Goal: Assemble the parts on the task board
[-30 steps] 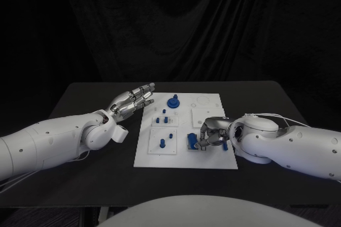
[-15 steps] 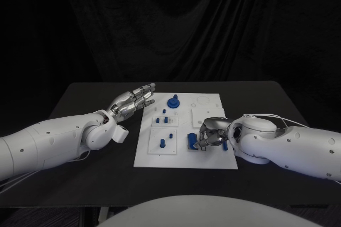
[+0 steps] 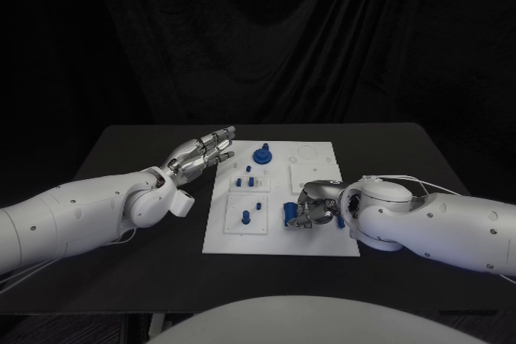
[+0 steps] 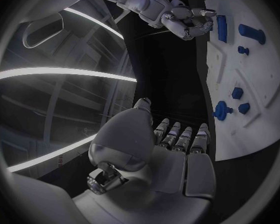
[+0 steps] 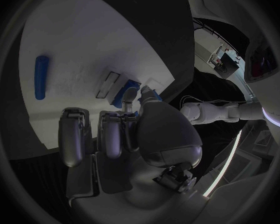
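The right hand point(image 3: 309, 207) is over the near right part of the board point(image 3: 282, 243), fingers closed on a blue block point(image 3: 290, 213) there. Farther back, the left hand point(image 3: 200, 153) hovers off the board's far left edge, fingers straight, holding nothing.

Probably lab; black drape point(image 3: 269, 53)

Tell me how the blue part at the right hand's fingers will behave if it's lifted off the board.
The blue part looks like small solid plastic, so probably stiff and light. Its blocky shape suggests it won't roll. The right hand has its fingers at it, so it could slip or twist.
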Controlling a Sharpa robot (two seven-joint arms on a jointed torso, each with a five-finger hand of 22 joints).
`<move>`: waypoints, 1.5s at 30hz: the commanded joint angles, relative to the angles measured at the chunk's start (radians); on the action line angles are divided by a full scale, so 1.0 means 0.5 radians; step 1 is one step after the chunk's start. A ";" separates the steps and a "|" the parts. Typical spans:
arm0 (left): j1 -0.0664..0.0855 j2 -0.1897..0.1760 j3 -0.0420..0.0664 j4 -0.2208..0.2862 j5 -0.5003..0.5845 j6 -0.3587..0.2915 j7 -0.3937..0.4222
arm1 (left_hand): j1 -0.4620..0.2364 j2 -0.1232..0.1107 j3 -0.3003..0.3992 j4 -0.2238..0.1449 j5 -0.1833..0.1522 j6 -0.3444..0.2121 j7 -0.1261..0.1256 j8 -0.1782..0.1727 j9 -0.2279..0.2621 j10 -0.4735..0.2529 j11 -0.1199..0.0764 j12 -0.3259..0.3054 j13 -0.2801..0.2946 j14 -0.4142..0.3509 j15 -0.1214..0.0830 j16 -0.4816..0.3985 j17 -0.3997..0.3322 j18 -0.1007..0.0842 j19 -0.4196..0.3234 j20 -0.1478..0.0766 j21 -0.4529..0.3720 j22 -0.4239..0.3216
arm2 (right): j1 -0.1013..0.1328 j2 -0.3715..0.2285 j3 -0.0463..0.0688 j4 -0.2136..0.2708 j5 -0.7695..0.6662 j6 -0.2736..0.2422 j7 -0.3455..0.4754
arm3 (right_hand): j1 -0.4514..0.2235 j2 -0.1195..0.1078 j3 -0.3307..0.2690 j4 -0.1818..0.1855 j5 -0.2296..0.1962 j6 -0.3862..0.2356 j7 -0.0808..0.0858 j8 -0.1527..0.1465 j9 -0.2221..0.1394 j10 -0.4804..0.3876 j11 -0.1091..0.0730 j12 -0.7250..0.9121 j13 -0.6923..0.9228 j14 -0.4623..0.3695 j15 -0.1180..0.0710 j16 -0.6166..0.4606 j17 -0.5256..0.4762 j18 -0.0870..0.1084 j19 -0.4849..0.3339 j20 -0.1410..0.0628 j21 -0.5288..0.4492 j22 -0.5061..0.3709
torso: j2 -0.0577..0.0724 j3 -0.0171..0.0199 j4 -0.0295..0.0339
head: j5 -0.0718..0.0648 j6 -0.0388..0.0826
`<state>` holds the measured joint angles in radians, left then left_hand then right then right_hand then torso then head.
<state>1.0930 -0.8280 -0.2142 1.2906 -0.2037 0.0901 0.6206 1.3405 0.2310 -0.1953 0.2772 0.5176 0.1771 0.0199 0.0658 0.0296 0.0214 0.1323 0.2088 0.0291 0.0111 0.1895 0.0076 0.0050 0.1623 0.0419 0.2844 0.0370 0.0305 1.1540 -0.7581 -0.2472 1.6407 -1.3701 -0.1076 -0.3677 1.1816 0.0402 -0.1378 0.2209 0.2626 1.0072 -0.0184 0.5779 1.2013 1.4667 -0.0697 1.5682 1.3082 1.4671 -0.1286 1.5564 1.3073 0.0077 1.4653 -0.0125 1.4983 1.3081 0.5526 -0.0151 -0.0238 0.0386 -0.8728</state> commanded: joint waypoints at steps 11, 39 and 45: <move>-0.006 -0.004 0.002 0.004 -0.012 0.030 0.023 | 0.005 0.023 0.008 -0.002 0.013 0.003 0.012 0.010 0.003 -0.006 0.015 0.007 0.000 0.003 0.014 0.005 0.001 0.012 -0.001 0.009 0.008 0.003 | -0.007 -0.069 0.001 0.026 -0.022 -0.154 0.012 | -0.247 0.046 -0.106 0.140 -0.417 0.024 0.005 -0.018 0.013 0.208 -0.011 0.005 0.525 0.190 -0.019 0.000 0.437 0.026 0.124 -0.020 -0.010 0.470 | 0.000 -0.0005 0.000 | -0.001 0.000; -0.008 -0.019 0.002 0.007 -0.012 0.011 0.026 | 0.007 0.022 0.008 -0.004 0.016 0.007 0.012 0.012 0.003 -0.006 0.015 0.009 0.000 0.004 0.013 0.006 0.002 0.011 0.001 0.009 0.010 0.004 | 0.127 -0.560 -0.003 0.119 0.051 0.276 -0.405 | -0.061 0.122 -0.096 0.126 0.524 0.167 0.075 -0.619 -0.734 0.208 0.051 0.005 0.525 0.183 0.037 -0.013 0.400 0.027 0.123 0.031 -0.017 0.469 | -0.011 -0.0054 -0.014 | 0.023 0.000; -0.008 -0.015 0.002 0.004 -0.012 0.018 0.024 | 0.008 0.021 0.008 -0.005 0.017 0.005 0.012 0.012 0.003 -0.006 0.015 0.008 0.000 0.004 0.013 0.006 0.002 0.011 0.001 0.009 0.010 0.005 | 0.100 -0.527 -0.003 0.085 0.050 0.270 -0.416 | -0.079 0.121 -0.083 0.133 0.488 0.201 0.089 -0.720 -0.859 0.208 0.062 0.005 0.525 0.185 0.045 -0.010 0.409 0.024 0.130 0.039 -0.006 0.473 | -0.008 -0.0017 -0.016 | 0.004 0.000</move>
<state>1.0911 -0.8373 -0.2141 1.2921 -0.2038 0.0900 0.6201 1.3444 0.2350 -0.1953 0.2772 0.5215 0.1771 0.0199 0.0658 0.0304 0.0213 0.1324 0.2089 0.0291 0.0111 0.1894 0.0076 0.0050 0.1623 0.0418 0.2843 0.0370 0.0312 1.2083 -1.0255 -0.2496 1.6875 -1.3364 0.0040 -0.5294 1.1437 0.1014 -0.1870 0.2871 0.5104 1.1020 0.0262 0.2236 0.7784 1.4647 -0.0462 1.5682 1.3083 1.4660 -0.1149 1.5523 1.3073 0.0078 1.4665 0.0006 1.4915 1.3076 0.5476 -0.0173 -0.0305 0.0431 -0.8728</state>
